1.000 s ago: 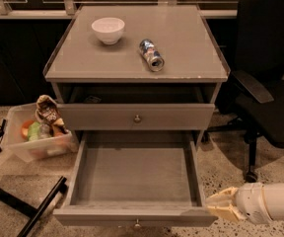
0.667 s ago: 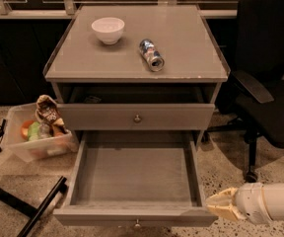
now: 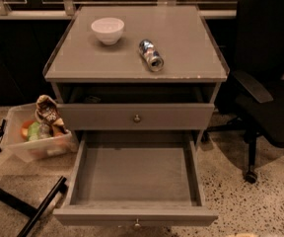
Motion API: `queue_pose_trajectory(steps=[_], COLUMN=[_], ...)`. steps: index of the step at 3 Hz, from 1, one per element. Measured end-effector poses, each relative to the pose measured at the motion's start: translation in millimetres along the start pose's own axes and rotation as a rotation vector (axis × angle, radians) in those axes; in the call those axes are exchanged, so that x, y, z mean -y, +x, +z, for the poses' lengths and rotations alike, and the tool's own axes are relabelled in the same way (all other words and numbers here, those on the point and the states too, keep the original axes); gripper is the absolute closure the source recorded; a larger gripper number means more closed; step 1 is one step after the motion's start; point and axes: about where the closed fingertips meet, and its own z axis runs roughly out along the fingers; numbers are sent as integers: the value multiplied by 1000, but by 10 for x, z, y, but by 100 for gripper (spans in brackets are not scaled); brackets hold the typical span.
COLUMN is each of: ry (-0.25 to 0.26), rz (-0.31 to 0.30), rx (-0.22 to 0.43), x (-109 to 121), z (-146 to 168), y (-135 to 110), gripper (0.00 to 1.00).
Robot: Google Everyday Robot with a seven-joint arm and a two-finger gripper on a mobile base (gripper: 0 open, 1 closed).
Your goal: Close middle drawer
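The middle drawer (image 3: 132, 214) is a wide shallow grey tray, pulled far out of the cabinet towards me at the bottom of the camera view. It is empty inside. Its low front panel carries a small round metal knob (image 3: 137, 224) at the lower edge of the view. Above it sits the taller grey drawer front (image 3: 181, 117) with a like knob, standing slightly out from the cabinet. My gripper is not in view.
On the cabinet top (image 3: 191, 38) stand a white bowl (image 3: 107, 29) and a lying metal can (image 3: 151, 55). A black office chair (image 3: 270, 83) is at the right. A clear bin (image 3: 36, 132) with snacks sits on the floor at the left, by black stand legs (image 3: 38, 209).
The pale gripper that was at the lower right, beside the open drawer's front corner, has left the view. The drawer has not moved.
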Motion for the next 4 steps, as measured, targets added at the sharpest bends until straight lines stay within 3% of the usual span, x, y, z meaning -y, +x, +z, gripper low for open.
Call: queue_pose_trajectory(steps=[1, 2, 3, 4], ry=[-7, -24, -60, -60], rz=[113, 146, 167, 167], rx=[43, 54, 68, 68], x=[-48, 41, 193, 193], z=[161, 607, 1265, 1266], y=[607, 980, 1263, 1263], gripper=[100, 100, 100, 100])
